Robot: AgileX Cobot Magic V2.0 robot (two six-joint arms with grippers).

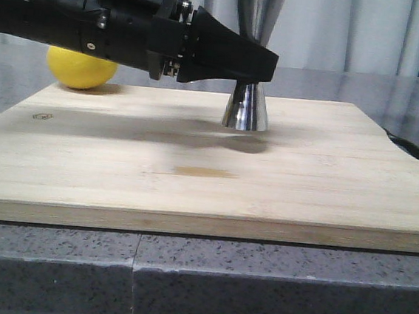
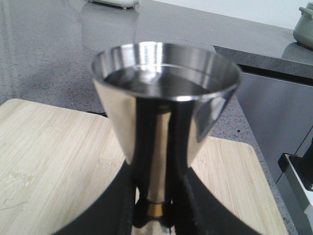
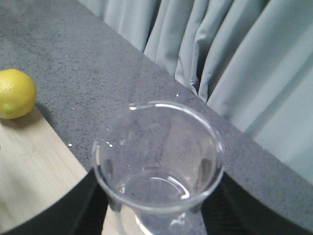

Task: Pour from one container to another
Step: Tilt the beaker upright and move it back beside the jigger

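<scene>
**Jigger pinned at the waist, beaker held aloft for the pour**

The left end effector [image 1: 266, 64] reached across from the robot's left and was closed on the steel jigger [image 1: 246, 105] at its narrow waist, just above the gold band [image 2: 155, 209]; its black fingers [image 2: 183, 161] sat either side of the stem in the left wrist view. The jigger's base was held a little above the wooden board [image 1: 191, 192], towards the back and near the middle, so the grip looked meant to steady it upright w/ the wide cup facing up, ready to receive. That cup showed a dark, reflective inside; whether liquid sat in it could not be told.

The right end effector [image 3: 156, 205] gripped the glass beaker [image 3: 159, 156] low on its sides, rim up, apparently upright. It did not appear in the front view, so its position relative to the jigger could not be told. Some clear liquid seemed to lie at the bottom, though not for certain.

A lemon [image 1: 80, 69] sat on the board's back-left corner, well apart from the jigger and out of the pouring path.
</scene>
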